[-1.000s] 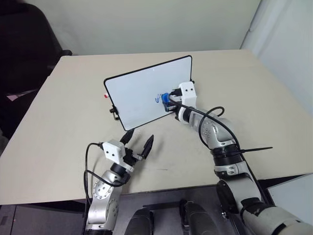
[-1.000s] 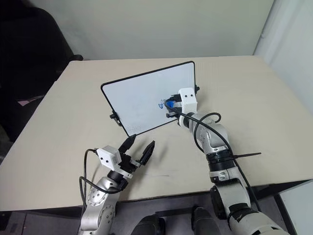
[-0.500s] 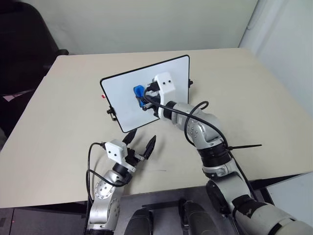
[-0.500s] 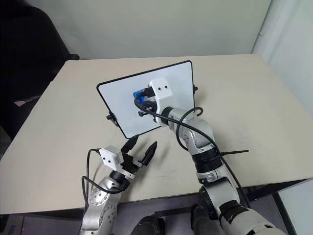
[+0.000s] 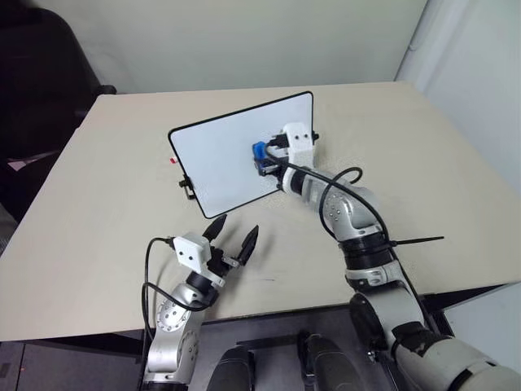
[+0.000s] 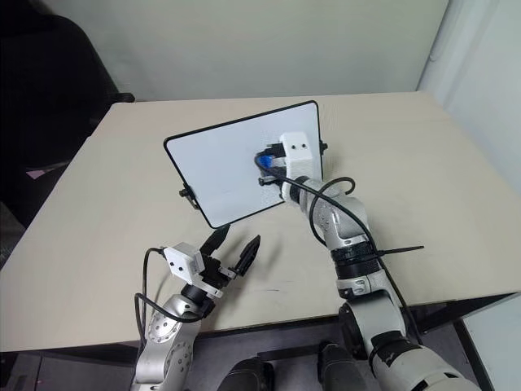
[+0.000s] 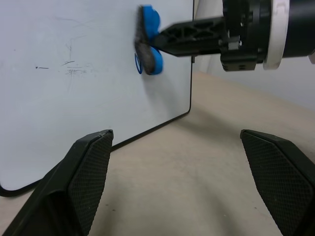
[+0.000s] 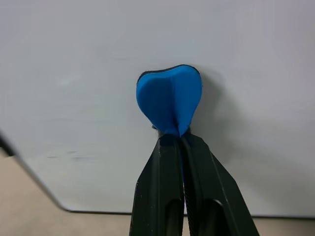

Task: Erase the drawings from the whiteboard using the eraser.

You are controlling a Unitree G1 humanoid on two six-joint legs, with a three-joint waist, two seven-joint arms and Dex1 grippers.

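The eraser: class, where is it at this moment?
In the left eye view the eraser is pinched in the right gripper, pressed against the right part of the upright whiteboard, which stands on the table.

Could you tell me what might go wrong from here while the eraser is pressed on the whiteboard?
The whiteboard stands propped and nothing steadies it: the left pincer hangs open, apart from it, so a hard push could tip or slide it. The right pincer pinches the eraser only by its edge, so it might twist loose. A blue mark beside the eraser could be missed.

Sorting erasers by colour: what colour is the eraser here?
Bright blue; the eraser shows best in the right wrist view.
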